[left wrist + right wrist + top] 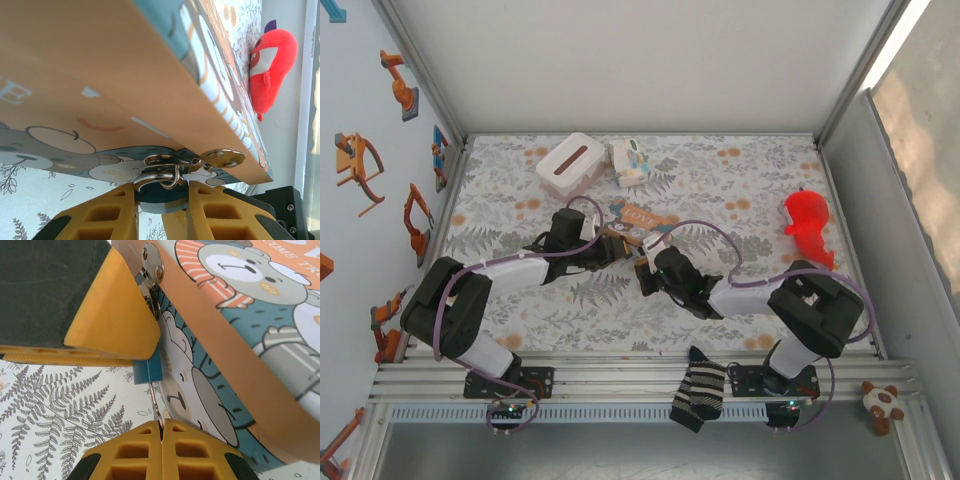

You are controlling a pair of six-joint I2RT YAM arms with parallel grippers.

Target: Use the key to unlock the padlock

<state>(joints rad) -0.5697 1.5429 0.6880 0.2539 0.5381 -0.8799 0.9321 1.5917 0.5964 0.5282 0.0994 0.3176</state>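
The padlock (161, 196) is a small blue-black block, and its silver shackle (162, 174) hangs through the metal hasp (222, 158) of the brown cartoon-printed box (638, 214). My left gripper (161, 192) is shut on the padlock's body, one yellow finger on each side. In the right wrist view the padlock (148, 371) shows below the left finger (115, 305). The thin metal key (156, 405) runs from its underside down into my right gripper (161, 429), which is shut on the key. In the top view both grippers meet at the box's near edge, left (610, 247) and right (645, 268).
A white tissue box (568, 165) and a small white toy (630, 160) sit at the back. A red plush (807, 225) lies at the right wall. A striped sock (700, 392) hangs over the front rail, and a panda toy (885, 403) sits off the table.
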